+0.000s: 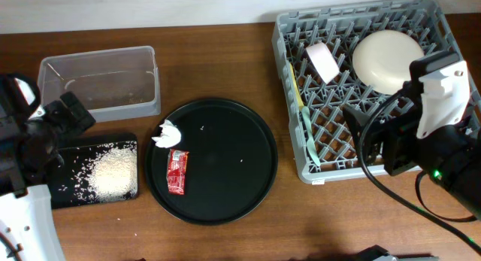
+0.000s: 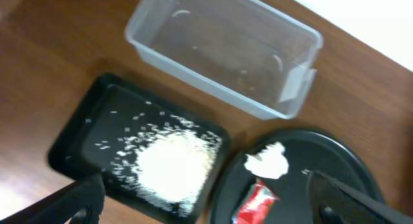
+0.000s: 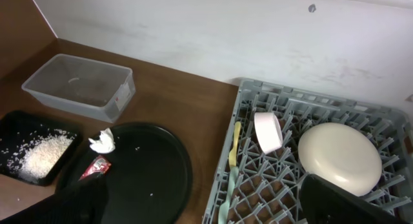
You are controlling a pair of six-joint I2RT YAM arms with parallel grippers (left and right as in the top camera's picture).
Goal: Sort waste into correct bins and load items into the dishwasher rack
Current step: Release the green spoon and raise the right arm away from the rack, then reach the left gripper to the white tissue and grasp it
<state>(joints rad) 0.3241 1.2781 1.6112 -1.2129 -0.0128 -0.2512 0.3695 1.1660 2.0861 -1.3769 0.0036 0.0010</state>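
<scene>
left tool [image 2: 203,182]: wide open, empty
right tool [image 3: 201,185]: wide open, empty
rice [image 2: 171,162]: in black tray [image 2: 77,130], just ahead of left tool
tissue [image 2: 266,161], sachet [image 2: 257,201]: on round tray [image 2: 348,153], beside one left-tool finger
plate [image 3: 339,156], bowl [image 3: 268,130]: in rack [image 3: 310,98], ahead of right tool

A large round black tray [image 1: 225,182] sits on the brown wooden table [image 1: 214,62].

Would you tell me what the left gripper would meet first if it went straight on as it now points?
Probably the rice pile in the shallow black tray, just ahead of the open left gripper, though depth is unclear.
</scene>
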